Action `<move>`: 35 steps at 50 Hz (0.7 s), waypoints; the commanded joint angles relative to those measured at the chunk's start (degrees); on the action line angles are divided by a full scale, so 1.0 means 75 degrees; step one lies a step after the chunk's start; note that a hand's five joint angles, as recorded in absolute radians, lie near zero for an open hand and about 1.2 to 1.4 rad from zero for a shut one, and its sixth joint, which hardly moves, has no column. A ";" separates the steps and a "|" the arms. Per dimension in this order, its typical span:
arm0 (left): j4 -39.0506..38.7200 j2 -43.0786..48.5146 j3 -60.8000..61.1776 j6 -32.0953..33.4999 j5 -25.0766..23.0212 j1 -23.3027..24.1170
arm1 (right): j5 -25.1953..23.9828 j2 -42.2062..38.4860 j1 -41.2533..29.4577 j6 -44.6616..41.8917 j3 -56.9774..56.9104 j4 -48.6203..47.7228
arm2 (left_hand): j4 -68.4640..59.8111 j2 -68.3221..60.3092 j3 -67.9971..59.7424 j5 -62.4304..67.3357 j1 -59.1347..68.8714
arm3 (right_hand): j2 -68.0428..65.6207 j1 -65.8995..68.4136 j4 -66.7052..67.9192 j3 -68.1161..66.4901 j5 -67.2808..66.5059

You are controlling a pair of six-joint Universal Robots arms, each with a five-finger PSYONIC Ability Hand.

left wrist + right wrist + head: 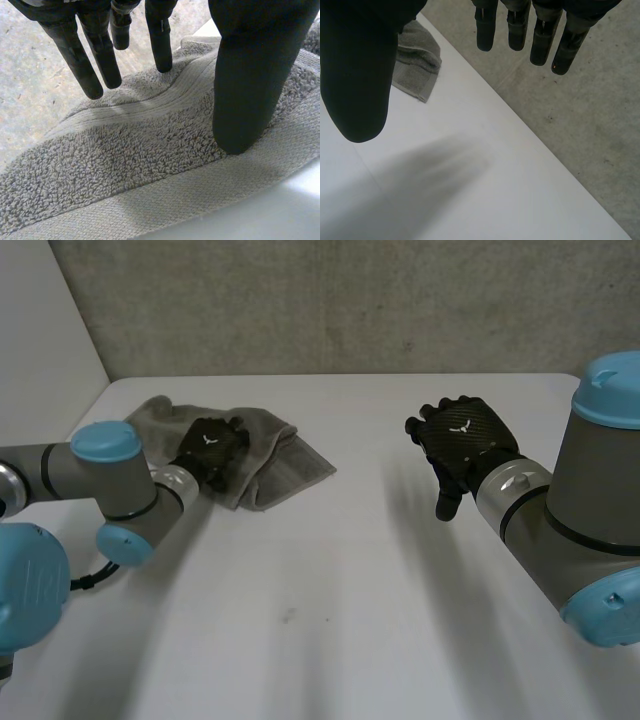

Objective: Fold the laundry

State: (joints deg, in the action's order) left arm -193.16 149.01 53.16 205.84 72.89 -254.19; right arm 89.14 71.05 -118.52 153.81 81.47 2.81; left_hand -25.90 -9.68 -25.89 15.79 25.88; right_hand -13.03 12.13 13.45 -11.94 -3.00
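Folding is barely starting: the towel is lying rumpled near the table's far-left corner, the left hand resting open-fingered on it, the right hand hovering open, well apart.

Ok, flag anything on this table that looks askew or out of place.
The grey towel lies rumpled and skewed near the far left corner of the table, under the open left hand. A small dark speck marks the surface nearer the front.
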 commanded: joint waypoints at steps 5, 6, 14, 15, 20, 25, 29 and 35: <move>-0.0074 -0.0319 0.0072 0.0012 0.0113 0.0083 | -0.0002 -0.0005 -0.0006 0.0000 0.0000 0.0000 | -0.7213 -0.9376 -0.7215 0.7228 0.7216 | 0.0404 -0.0284 -0.0461 0.0259 0.0400; -0.0074 -0.0541 0.0107 0.0000 0.0125 0.0106 | -0.0002 -0.0005 -0.0006 0.0000 0.0000 0.0000 | -0.7213 -0.9376 -0.7215 0.7228 0.7216 | 0.0404 -0.0284 -0.0461 0.0259 0.0400; -0.0074 -0.1853 0.0738 -0.0105 0.0254 0.0164 | -0.0002 -0.0016 -0.0017 -0.0012 0.0000 0.0000 | -0.7213 -0.9376 -0.7215 0.7228 0.7216 | 0.0404 -0.0284 -0.0461 0.0259 0.0400; -0.0074 -0.1856 0.0740 -0.0105 0.0254 0.0165 | -0.0002 -0.0016 -0.0017 -0.0035 0.0000 0.0000 | -0.7213 -0.9376 -0.7215 0.7228 0.7216 | 0.0404 -0.0284 -0.0461 0.0259 0.0400; -0.0109 -0.2465 0.1256 -0.0058 0.0183 0.0329 | 0.0010 -0.0016 -0.0017 -0.0105 0.0000 0.0000 | -0.7213 -0.9376 -0.7215 0.7228 0.7216 | 0.0404 -0.0284 -0.0461 0.0259 0.0400; -0.0284 -0.2127 0.1455 0.0012 0.0172 0.0376 | 0.0022 -0.0005 -0.0041 -0.0105 0.0012 0.0000 | 0.0207 -0.1956 0.0205 -0.0192 -0.0204 | 0.0404 -0.0284 -0.0461 0.0259 0.0400; -0.0249 -0.1621 0.1314 0.0035 0.0148 0.0376 | 0.0010 -0.0005 -0.0053 -0.0117 0.0024 0.0000 | 0.1127 -0.1036 0.1125 -0.1112 -0.1124 | 0.0404 -0.0284 -0.0461 0.0259 0.0400; -0.0226 -0.0954 0.1022 0.0035 0.0148 0.0364 | 0.0010 -0.0016 -0.0053 -0.0129 0.0024 0.0000 | 0.1284 -0.0879 0.1283 -0.1269 -0.1281 | 0.0404 -0.0284 -0.0461 0.0259 0.0400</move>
State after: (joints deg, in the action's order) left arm -194.97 136.89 62.93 206.02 74.02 -251.36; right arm 89.22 71.02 -118.89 152.91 81.64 2.82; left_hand -16.80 -16.64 -16.87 6.70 17.10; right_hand -13.03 12.13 13.45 -11.94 -3.00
